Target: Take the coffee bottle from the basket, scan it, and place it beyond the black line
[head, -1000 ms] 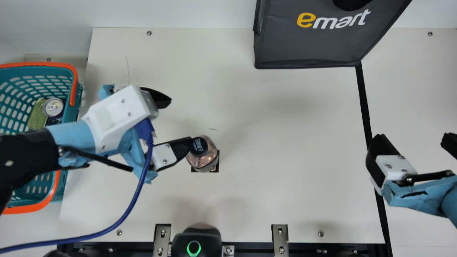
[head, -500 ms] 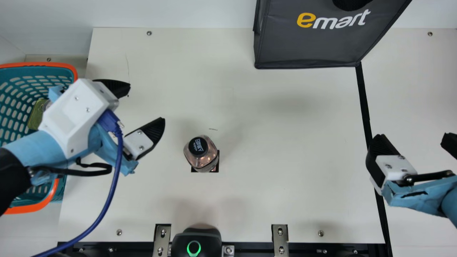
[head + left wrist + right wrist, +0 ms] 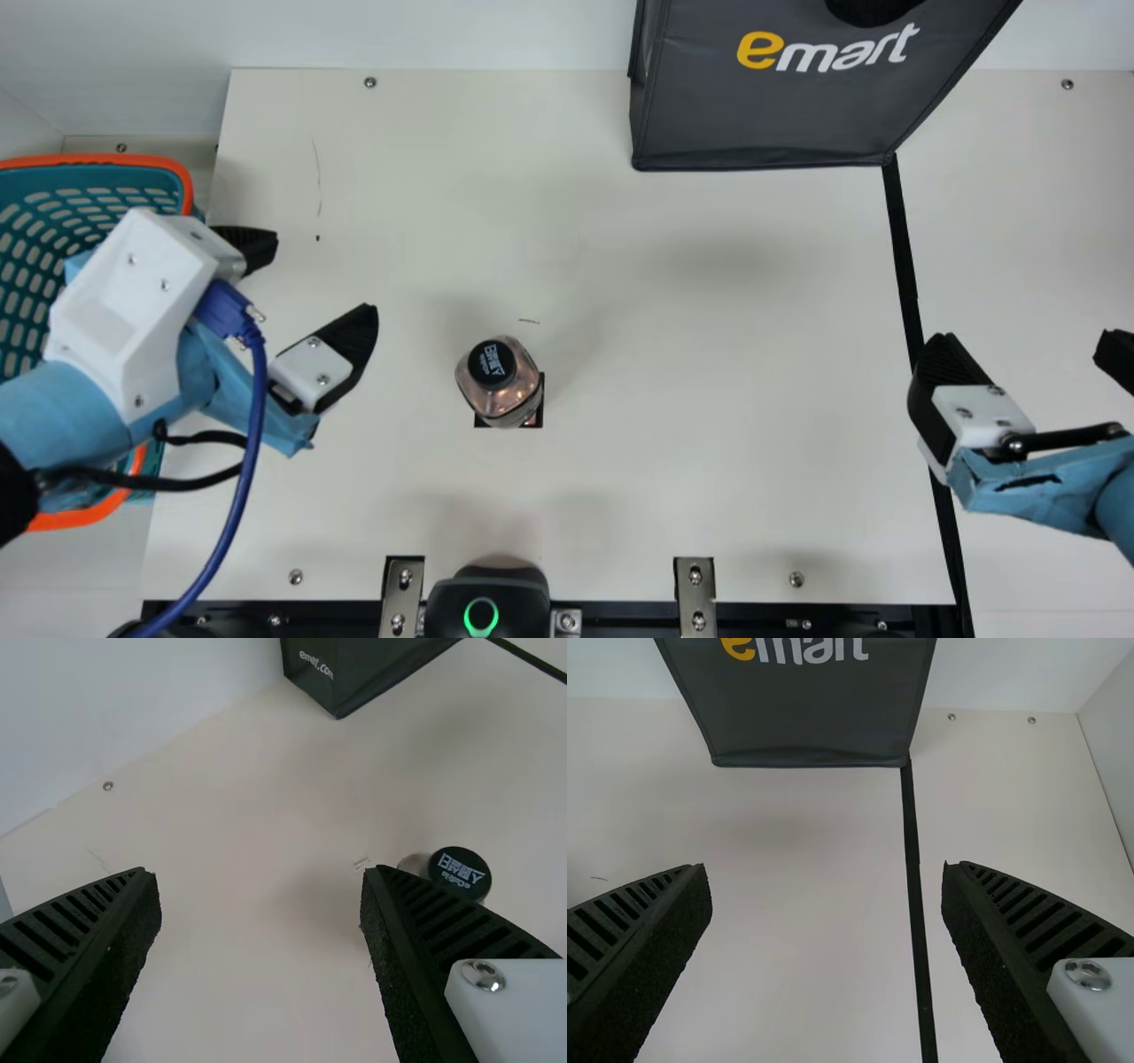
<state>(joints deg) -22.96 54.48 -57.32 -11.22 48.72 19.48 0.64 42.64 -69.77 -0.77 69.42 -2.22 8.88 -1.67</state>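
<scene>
Ribbed black L hand (image 3: pixel 325 276) is open, nothing btw its fingers; matching R hand (image 3: pixel 1027 341) open too, by the long, thin black line (image 3: pixel 904 257). And the see-through, brownish coffee bottle w/ round black cap (image 3: pixel 507 400) stands upright on the cream, flat-topped bench (image 3: pixel 709 443), L of ctr, btw both hands, nearer the L. Prob. R's turn: long reach toward the bench's L edge, long axis vertical.
</scene>
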